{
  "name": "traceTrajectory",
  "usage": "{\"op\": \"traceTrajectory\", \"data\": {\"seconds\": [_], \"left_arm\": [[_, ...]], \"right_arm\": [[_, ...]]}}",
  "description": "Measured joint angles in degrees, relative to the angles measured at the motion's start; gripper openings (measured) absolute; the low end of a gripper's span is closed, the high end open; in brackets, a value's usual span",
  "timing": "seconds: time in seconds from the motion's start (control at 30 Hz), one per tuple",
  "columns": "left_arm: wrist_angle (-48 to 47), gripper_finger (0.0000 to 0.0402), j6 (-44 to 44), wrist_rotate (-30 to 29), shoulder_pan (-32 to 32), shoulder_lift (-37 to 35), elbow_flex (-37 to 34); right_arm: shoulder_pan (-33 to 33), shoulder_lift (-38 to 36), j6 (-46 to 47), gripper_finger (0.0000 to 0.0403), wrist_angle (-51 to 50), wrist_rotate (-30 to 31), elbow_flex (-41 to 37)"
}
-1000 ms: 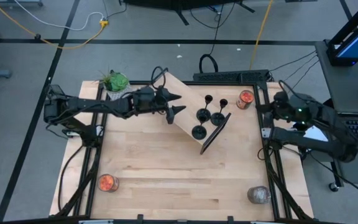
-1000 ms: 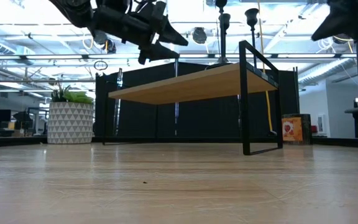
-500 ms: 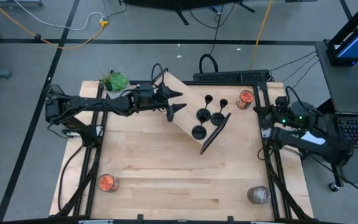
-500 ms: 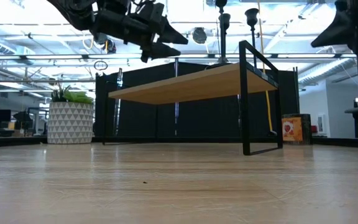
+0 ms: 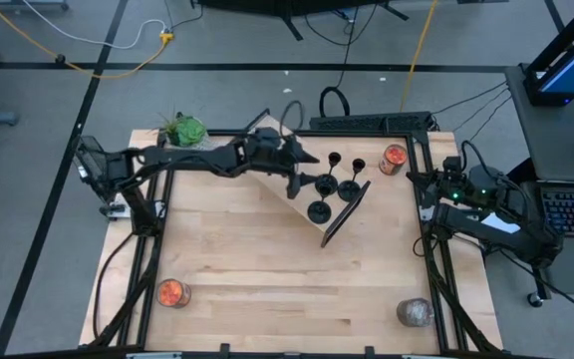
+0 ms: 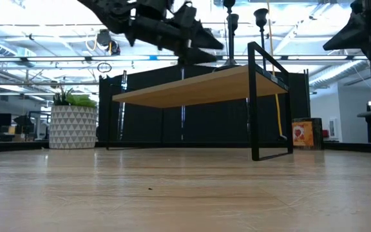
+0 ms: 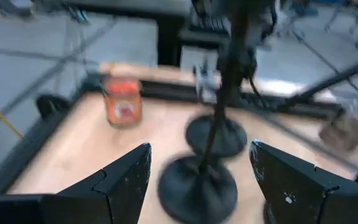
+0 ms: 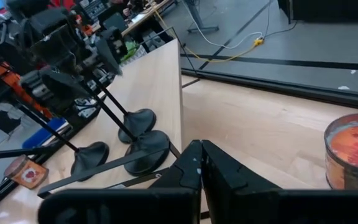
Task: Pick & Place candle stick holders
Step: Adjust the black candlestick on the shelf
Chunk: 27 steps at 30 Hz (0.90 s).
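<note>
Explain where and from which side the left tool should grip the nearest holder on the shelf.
Grip the thin stem, coming in level from the plant side. The holder stands upright on a wide disc base, too flat to pinch. The left tool, open, is still short of that stem, so it must move further forward before closing.

A potted plant [image 5: 183, 131] and orange jars [image 5: 394, 159] ring the table [image 5: 267, 279].

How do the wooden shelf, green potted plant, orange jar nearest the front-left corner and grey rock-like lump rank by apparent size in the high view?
1. Tilted wooden shelf
2. Green potted plant
3. Grey rock-like lump and orange jar: look alike, unranked.
</note>
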Motion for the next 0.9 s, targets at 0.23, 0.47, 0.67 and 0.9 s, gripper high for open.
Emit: {"op": "traceTrajectory", "data": {"seconds": [0.23,0.47,0.67,0.9], "left_arm": [[-0.46,0.0282,0.57,1.82,0.07,2.68,1.27],[0.7,0.0282,1.82,3.1,-0.32,2.66,1.21],[1.6,0.0282,2.16,2.82,-0.41,4.43,1.21],[4.95,0.0282,2.48,2.96,-0.52,5.53,1.21]], "right_arm": [[0.02,0.02,-0.02,0.0,0.0,-0.02,0.0],[0.04,0.02,0.0,0.0,-0.59,0.07,0.0],[0.04,0.02,0.08,0.0,-0.57,0.15,0.0],[0.04,0.07,1.08,0.0,-0.58,0.15,0.0]]}}
